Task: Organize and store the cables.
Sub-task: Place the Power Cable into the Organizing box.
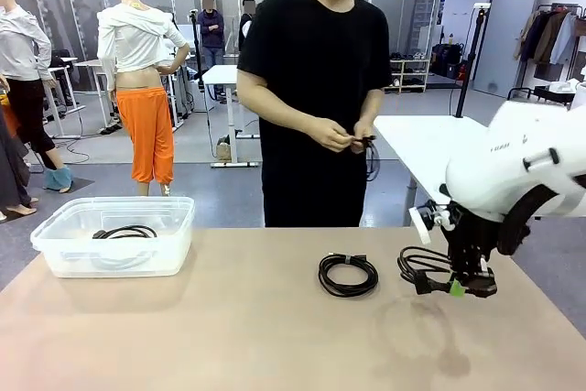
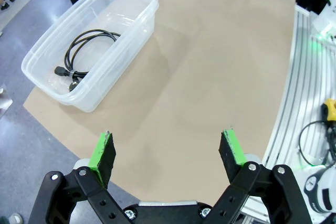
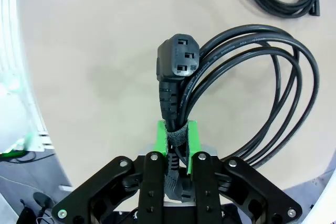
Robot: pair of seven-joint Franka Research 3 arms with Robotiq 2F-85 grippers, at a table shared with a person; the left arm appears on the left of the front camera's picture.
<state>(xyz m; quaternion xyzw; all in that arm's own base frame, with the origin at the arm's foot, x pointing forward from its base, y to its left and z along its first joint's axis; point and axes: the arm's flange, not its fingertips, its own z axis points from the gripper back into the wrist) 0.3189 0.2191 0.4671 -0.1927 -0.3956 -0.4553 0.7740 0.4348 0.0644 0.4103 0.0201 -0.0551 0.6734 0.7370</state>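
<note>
Coiled black power cable [image 3: 177,59] is clamped by its band in the right gripper [image 3: 177,129], I'm guessing so the loops stay bundled for the clear plastic tub [image 1: 110,258] over left; left gripper [image 2: 170,153] is spread wide, holding nothing.

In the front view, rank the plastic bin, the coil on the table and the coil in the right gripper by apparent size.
1. plastic bin, clearly largest.
2. Tie: coil on the table and held coil in the right gripper look alike.
</note>
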